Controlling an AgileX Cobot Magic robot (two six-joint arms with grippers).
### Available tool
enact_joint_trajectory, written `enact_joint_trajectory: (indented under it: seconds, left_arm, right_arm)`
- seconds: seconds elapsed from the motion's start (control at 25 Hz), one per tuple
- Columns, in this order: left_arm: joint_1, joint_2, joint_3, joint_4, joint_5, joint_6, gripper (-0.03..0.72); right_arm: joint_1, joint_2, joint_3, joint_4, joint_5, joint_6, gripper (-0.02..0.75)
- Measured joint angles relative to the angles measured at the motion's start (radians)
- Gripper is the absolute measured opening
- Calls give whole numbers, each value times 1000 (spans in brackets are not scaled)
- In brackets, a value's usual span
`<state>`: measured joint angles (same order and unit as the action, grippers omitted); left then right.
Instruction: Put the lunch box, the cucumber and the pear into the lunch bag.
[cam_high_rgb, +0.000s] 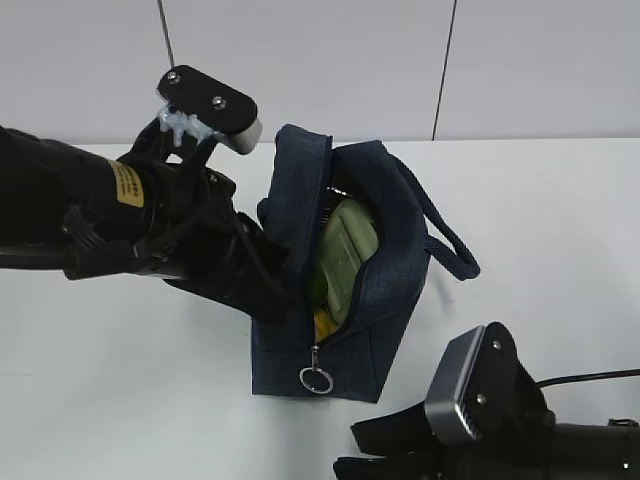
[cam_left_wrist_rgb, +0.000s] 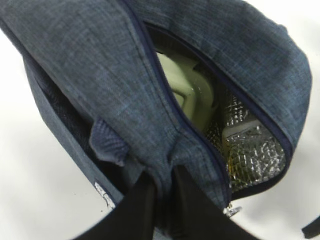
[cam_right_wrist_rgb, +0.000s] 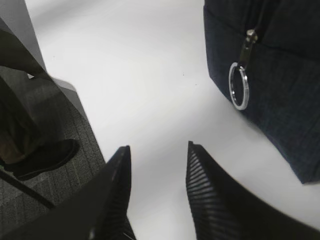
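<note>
Fabric was what the left hand (cam_left_wrist_rgb: 159, 200) had taken: its jaws were clamped together on a fold of the bag's (cam_high_rgb: 385, 330) near wall, just beside the zipper edge. The bag stood on the worktop (cam_high_rgb: 120, 400), mouth gaping, with the box (cam_high_rgb: 345, 255) lying tilted inside it, its sage lid showing in the opening. A scrap of yellow below the box, near the zipper's end, was probably the pear (cam_high_rgb: 322, 323); the cucumber could not be made out. The right hand (cam_right_wrist_rgb: 157, 192) hung empty, jaws apart, near the bag's front corner where the ring pull (cam_right_wrist_rgb: 239, 86) dangled. The bag looked soft and slack, so a pinch on its cloth would drag the wall rather than move the whole thing; the zipper edge or the corded handles (cam_high_rgb: 455, 250) seemed the firmer places to hold. The box appeared stiff and smooth, likely slippery, best taken across its short sides. The foil lining (cam_left_wrist_rgb: 255, 145) looked thin and easily snagged.
</note>
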<state>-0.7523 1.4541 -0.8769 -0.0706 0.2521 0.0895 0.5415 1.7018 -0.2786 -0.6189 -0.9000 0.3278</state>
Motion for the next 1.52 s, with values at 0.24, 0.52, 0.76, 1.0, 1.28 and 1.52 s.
enact_joint_trajectory:
  seconds: [0.24, 0.52, 0.76, 1.0, 1.28, 1.52]
  left_arm:
    - [0, 0, 0, -6, -1, 0, 11]
    - [0, 0, 0, -12, -4, 0, 11]
    - [0, 0, 0, -12, -11, 0, 11]
    - [0, 0, 0, -14, -16, 0, 11]
    - [0, 0, 0, -20, -26, 0, 11]
    - [0, 0, 0, -39, -27, 0, 11]
  right_arm:
    - [0, 29, -30, 82, -4, -59, 300]
    - [0, 29, -83, 100, -2, -77, 271]
    - [0, 29, -87, 124, 7, -142, 245]
    - [0, 29, -92, 187, 52, -204, 244]
    - [0, 29, -97, 198, 56, -227, 244]
    - [0, 59, -97, 198, 56, -244, 244]
